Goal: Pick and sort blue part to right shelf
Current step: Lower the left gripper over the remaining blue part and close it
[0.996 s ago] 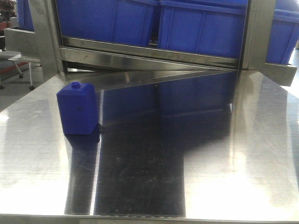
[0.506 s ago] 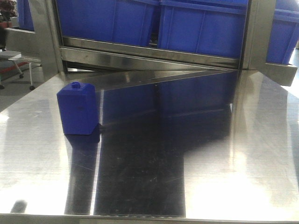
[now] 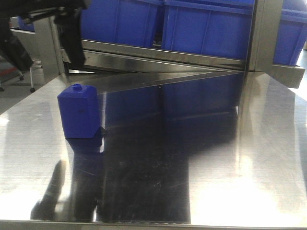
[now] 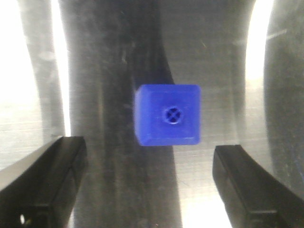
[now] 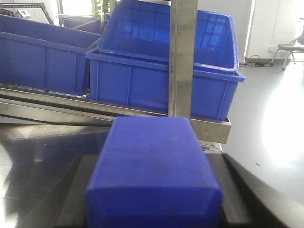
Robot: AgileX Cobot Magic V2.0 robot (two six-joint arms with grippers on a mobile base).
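Hovering above the table, the left gripper point(image 4: 149, 159) has its jaws spread wide, 2 dark fingers point(image 4: 45, 183) parted with nothing between them. Looking straight down from the wrist, the blue part point(image 4: 167, 115) sits just ahead of the gap and roughly centred on it, its round cap with a small cross facing up. No contact: both fingers stand clear of it.

From the front view, that gripper hangs at the top left, well above the part, with 1 finger tilted in front of the shelf. The blue part stands upright on the left rear area of the steel table point(image 3: 240, 158), near its left edge, a little in front of the left end of the shelf and apart from its flat rail. A dark reflection of the arm lies on the near left of the tabletop.

Over to the right gripper point(image 5: 153, 190): it is clenched on a second blue block point(image 5: 152, 156), which fills the space between its 2 dark fingers. No cap shows on this block from here. Beyond it rises a steel upright point(image 5: 183, 57) of the rack, with large blue bins point(image 5: 142, 85) sitting behind it on the sloping rails.
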